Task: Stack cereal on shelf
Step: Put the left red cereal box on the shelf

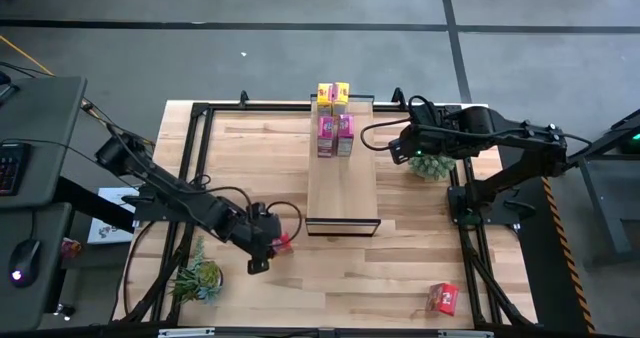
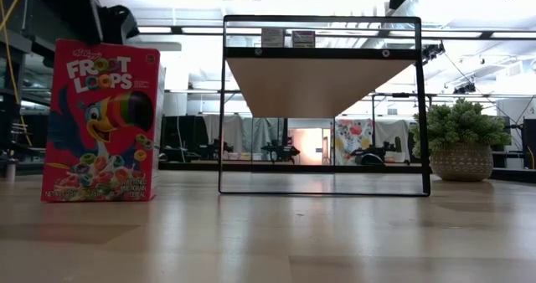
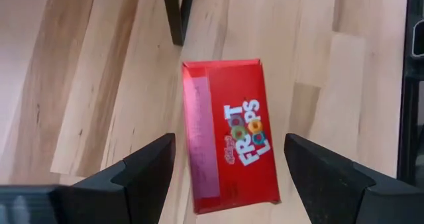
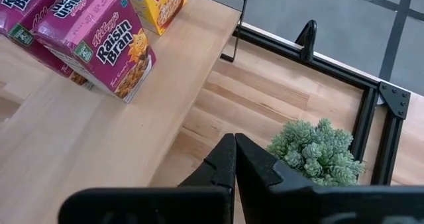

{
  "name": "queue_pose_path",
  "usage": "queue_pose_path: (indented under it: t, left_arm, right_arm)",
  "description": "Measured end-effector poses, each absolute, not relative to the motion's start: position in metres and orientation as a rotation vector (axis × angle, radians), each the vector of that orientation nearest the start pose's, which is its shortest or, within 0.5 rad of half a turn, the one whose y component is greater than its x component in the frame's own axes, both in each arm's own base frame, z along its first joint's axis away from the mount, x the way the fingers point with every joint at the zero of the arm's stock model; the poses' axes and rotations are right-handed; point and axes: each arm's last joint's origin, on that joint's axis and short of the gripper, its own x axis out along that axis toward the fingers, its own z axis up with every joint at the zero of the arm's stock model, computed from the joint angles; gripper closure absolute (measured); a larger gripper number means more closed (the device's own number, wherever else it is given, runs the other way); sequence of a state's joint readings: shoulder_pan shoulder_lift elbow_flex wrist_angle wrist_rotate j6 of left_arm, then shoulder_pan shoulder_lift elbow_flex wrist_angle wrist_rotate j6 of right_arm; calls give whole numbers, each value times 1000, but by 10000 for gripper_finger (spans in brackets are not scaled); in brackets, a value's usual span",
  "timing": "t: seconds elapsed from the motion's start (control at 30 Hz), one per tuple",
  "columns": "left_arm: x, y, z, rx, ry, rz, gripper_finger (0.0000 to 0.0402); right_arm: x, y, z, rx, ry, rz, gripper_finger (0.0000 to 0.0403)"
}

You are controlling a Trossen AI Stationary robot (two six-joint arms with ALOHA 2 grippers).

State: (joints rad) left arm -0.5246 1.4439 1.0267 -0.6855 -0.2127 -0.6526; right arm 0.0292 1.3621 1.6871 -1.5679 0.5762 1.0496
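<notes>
While the long narrow shelf (image 1: 343, 183) with its light wood-plank top and dark frame is standing at the middle of the wooden bench (image 1: 400, 268), four small cardboard cereal boxes are sitting at its far end: two yellow boxes (image 1: 333, 95) at the very end and two magenta Raisin Bran boxes (image 1: 335, 134) just in front of them. Two red Froot Loops boxes are off the shelf. One red box (image 3: 228, 134) is standing upright on the bench just left of the shelf's near end, and the left gripper (image 3: 228, 174) is hanging over it with its fingers (image 3: 142, 164) spread wide, one on each side, not touching it. The other red box (image 1: 442, 298) is sitting near the bench's front edge, well to the right of the shelf. The right gripper (image 4: 234, 159) is hovering just right of the shelf's far end, its fingers clenched on nothing. Two small green potted plants are sitting on the bench: one (image 1: 432, 163) right of the shelf under the right arm, one (image 1: 197, 276) well left of the shelf's near end.
</notes>
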Motion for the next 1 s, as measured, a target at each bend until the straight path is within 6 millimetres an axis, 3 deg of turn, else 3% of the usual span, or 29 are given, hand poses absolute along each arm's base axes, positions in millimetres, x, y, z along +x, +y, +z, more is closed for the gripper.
queue_pose_path:
  t: [0.43,0.7,0.87,1.0]
  left_arm:
    - [253,-142,208,-158,1182,43,135]
    - [252,-140,212,-135,1155,57,235]
    - [236,-135,233,-208,1202,-59,270]
    - [206,-120,278,-248,1213,-149,247]
  right_arm:
    - [209,-10,410,537,795,-1019,403]
    - [209,-10,410,552,786,-1026,403]
    - [209,-10,410,553,787,-1026,403]
    - [209,-10,410,554,788,-1025,403]
